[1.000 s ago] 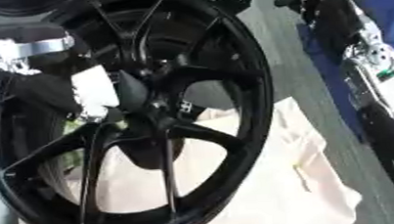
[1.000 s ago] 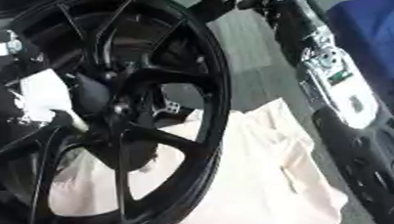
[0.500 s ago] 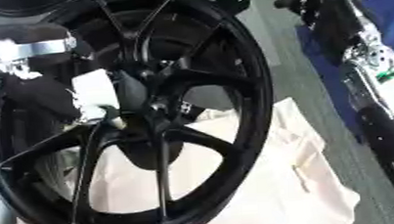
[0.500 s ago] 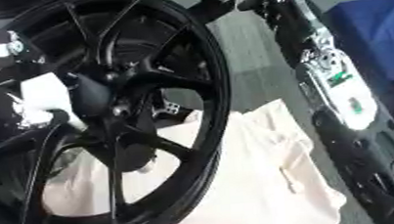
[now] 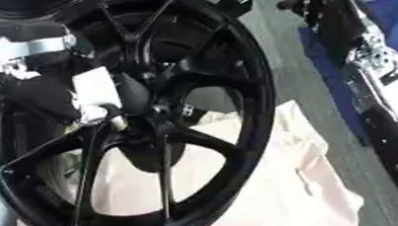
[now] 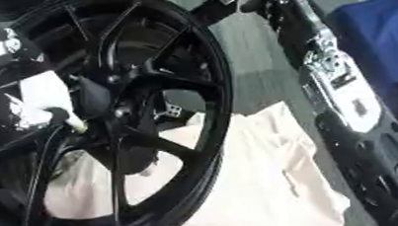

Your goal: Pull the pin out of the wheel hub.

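The large black multi-spoke alloy wheel (image 5: 142, 118) stands tilted on pale cloth (image 5: 276, 189). At nine o'clock of its hub, the left robot hand (image 5: 93, 94) is seen; its grip cannot be told. The pin is not discernible; probably rigid, small, best pinched at its exposed end.

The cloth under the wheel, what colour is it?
Pale cream or pinkish-beige, plain. The cloth under the black wheel shows best in the right eye view.

- A pale cream cloth (image 5: 267, 180) lies spread on the grey floor (image 5: 299, 64)
- A blue sheet (image 6: 388, 39) at the right edge
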`<action>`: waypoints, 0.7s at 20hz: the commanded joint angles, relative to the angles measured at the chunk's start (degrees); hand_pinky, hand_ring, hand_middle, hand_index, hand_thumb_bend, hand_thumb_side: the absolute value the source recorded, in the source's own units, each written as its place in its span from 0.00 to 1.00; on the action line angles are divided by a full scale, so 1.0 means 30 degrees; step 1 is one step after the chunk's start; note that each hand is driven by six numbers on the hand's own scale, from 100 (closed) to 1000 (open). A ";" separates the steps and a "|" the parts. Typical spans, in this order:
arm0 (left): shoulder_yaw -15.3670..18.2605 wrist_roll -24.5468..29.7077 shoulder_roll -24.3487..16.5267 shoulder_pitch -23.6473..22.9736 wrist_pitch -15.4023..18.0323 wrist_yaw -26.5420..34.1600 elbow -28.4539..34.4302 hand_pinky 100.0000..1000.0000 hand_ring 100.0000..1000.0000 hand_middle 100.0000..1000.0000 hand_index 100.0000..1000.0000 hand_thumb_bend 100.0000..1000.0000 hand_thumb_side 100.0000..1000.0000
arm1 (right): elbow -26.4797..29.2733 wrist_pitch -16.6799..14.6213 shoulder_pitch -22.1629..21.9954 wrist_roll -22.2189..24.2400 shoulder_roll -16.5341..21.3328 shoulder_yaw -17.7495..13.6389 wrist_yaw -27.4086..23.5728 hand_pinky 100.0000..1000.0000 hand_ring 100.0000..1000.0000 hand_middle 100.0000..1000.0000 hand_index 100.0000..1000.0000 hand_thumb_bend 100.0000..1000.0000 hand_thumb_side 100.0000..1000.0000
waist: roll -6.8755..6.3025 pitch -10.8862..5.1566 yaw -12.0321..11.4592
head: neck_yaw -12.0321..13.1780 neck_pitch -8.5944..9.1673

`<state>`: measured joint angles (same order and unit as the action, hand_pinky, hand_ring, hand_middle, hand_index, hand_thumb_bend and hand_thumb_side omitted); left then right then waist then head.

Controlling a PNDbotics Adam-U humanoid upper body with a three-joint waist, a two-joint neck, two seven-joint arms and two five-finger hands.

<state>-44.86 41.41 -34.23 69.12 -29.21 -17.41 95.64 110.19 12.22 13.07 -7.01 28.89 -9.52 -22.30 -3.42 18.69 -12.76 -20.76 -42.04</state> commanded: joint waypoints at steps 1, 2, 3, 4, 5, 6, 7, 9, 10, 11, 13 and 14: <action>0.0387 0.3520 -0.0494 0.0354 -0.3528 -0.0106 0.0331 0.66 0.50 0.37 0.45 0.25 0.00 | 0.0229 -0.0016 0.0095 -0.0068 0.0185 -0.0138 -0.0206 1.00 0.71 0.46 0.68 0.00 0.74 | 0.0034 -0.0655 0.0044 | 0.0005 0.0370; 0.0445 0.3520 -0.0511 0.0356 -0.3480 -0.0213 0.0372 0.66 0.49 0.36 0.42 0.26 0.00 | 0.0238 -0.0016 0.0088 -0.0072 0.0180 -0.0135 -0.0209 1.00 0.71 0.46 0.68 0.00 0.74 | 0.0029 -0.0667 0.0056 | 0.0003 0.0402; 0.0518 0.3520 -0.0539 0.0356 -0.3439 -0.0264 0.0423 0.66 0.49 0.36 0.41 0.26 0.00 | 0.0249 -0.0018 0.0086 -0.0072 0.0178 -0.0134 -0.0210 1.00 0.71 0.46 0.68 0.00 0.73 | 0.0027 -0.0675 0.0065 | 0.0001 0.0417; 0.0605 0.3520 -0.0578 0.0367 -0.3412 -0.0278 0.0481 0.66 0.48 0.35 0.40 0.27 0.00 | 0.0259 -0.0020 0.0088 -0.0071 0.0179 -0.0132 -0.0215 1.00 0.71 0.46 0.68 0.00 0.73 | 0.0027 -0.0684 0.0076 | -0.0018 0.0420; 0.0727 0.3520 -0.0640 0.0391 -0.3390 -0.0279 0.0553 0.66 0.48 0.35 0.39 0.28 0.00 | 0.0272 -0.0022 0.0089 -0.0071 0.0182 -0.0130 -0.0224 1.00 0.71 0.46 0.68 0.00 0.73 | 0.0030 -0.0699 0.0083 | -0.0068 0.0416; 0.0844 0.3520 -0.0723 0.0419 -0.3347 -0.0305 0.0632 0.66 0.48 0.34 0.38 0.29 0.00 | 0.0287 -0.0028 0.0091 -0.0074 0.0186 -0.0133 -0.0236 1.00 0.71 0.46 0.68 0.00 0.73 | 0.0035 -0.0716 0.0087 | -0.0141 0.0417; 0.0990 0.3520 -0.0811 0.0436 -0.3321 -0.0293 0.0708 0.66 0.48 0.34 0.38 0.29 0.00 | 0.0302 -0.0033 0.0093 -0.0082 0.0190 -0.0137 -0.0249 1.00 0.71 0.46 0.68 0.00 0.73 | 0.0038 -0.0731 0.0088 | -0.0200 0.0413; 0.1334 0.3520 -0.1020 0.0462 -0.3313 -0.0249 0.0876 0.66 0.47 0.33 0.37 0.30 0.01 | 0.0315 -0.0037 0.0090 -0.0105 0.0185 -0.0153 -0.0275 1.00 0.71 0.46 0.68 0.00 0.73 | 0.0041 -0.0767 0.0085 | -0.0230 0.0422; 0.1573 0.3520 -0.1185 0.0467 -0.3341 -0.0204 0.0990 0.66 0.47 0.32 0.36 0.30 0.01 | 0.0319 -0.0039 0.0084 -0.0123 0.0178 -0.0167 -0.0289 1.00 0.71 0.46 0.68 0.00 0.73 | 0.0038 -0.0789 0.0076 | -0.0217 0.0476; 0.1781 0.3520 -0.1345 0.0477 -0.3367 -0.0147 0.1128 0.66 0.47 0.32 0.36 0.30 0.01 | 0.0322 -0.0042 0.0071 -0.0142 0.0171 -0.0182 -0.0302 1.00 0.71 0.46 0.68 0.00 0.73 | 0.0039 -0.0807 0.0064 | -0.0200 0.0563; 0.2105 0.3520 -0.1629 0.0505 -0.3387 0.0039 0.1475 0.66 0.47 0.32 0.36 0.30 0.02 | 0.0324 -0.0042 0.0056 -0.0171 0.0161 -0.0195 -0.0331 1.00 0.71 0.46 0.68 0.00 0.73 | 0.0063 -0.0841 0.0049 | -0.0157 0.0726; 0.2239 0.3520 -0.1764 0.0524 -0.3404 0.0150 0.1662 0.66 0.47 0.31 0.35 0.31 0.02 | 0.0331 -0.0046 0.0056 -0.0177 0.0160 -0.0194 -0.0350 1.00 0.71 0.46 0.68 0.00 0.73 | 0.0077 -0.0858 0.0045 | -0.0147 0.0764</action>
<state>-39.90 41.59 -37.44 69.24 -29.02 -17.29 99.47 110.19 12.18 13.02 -7.28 28.49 -9.54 -22.81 -3.40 17.91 -12.58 -21.27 -40.65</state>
